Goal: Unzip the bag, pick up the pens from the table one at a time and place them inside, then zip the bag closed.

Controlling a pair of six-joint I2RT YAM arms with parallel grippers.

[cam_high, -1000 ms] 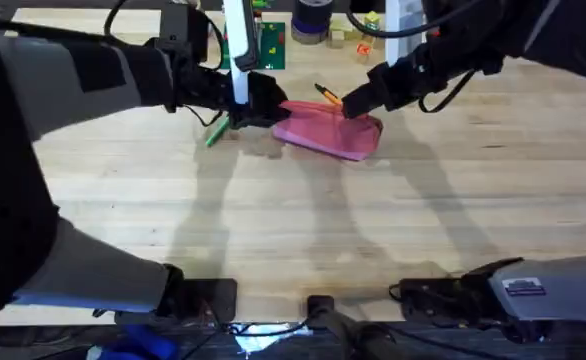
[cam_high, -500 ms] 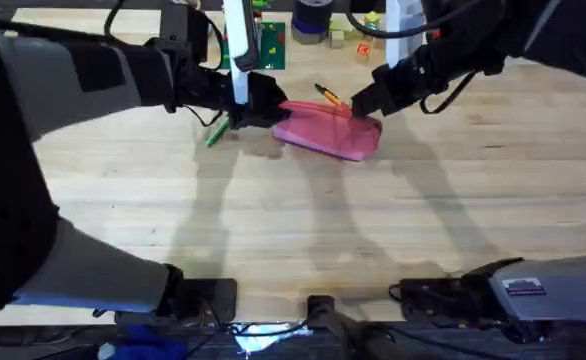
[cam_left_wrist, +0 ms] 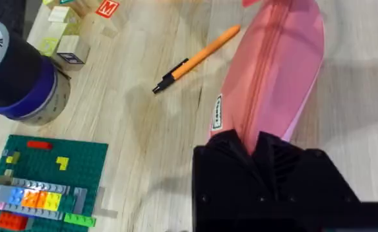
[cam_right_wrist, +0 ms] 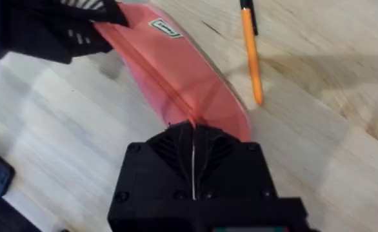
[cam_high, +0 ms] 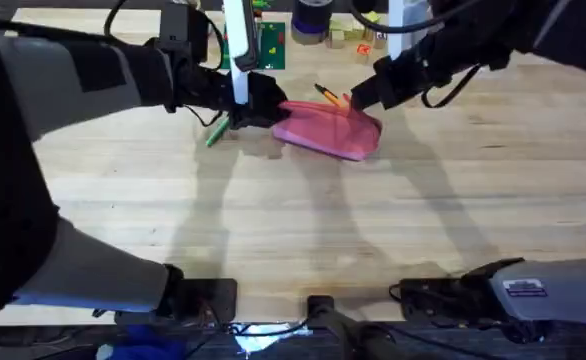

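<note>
From overhead, we see the bag (cam_high: pixel 328 131) lying far on the table (cam_high: pixel 303 220), the left gripper (cam_high: pixel 270 104) clamped on its left end and the right gripper (cam_high: pixel 354 100) at its right end. The green pen (cam_high: pixel 216 132) lies left of the bag, with open planks nearer us.

In our left wrist view, the orange pen (cam_left_wrist: pixel 195 59) lies beside the bag, clear of it, with blocks (cam_left_wrist: pixel 63 29) beyond.

In our right wrist view, the right fingers are closed at the zipper's end.

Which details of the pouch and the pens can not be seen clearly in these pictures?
- Bag zipper pull: hidden under the right hand, right wrist view.
- Bag's other end: covered by the left hand, left wrist view.
- Green pen: partly under the left arm, overhead view.
- Bag's label: too small to read.
</note>
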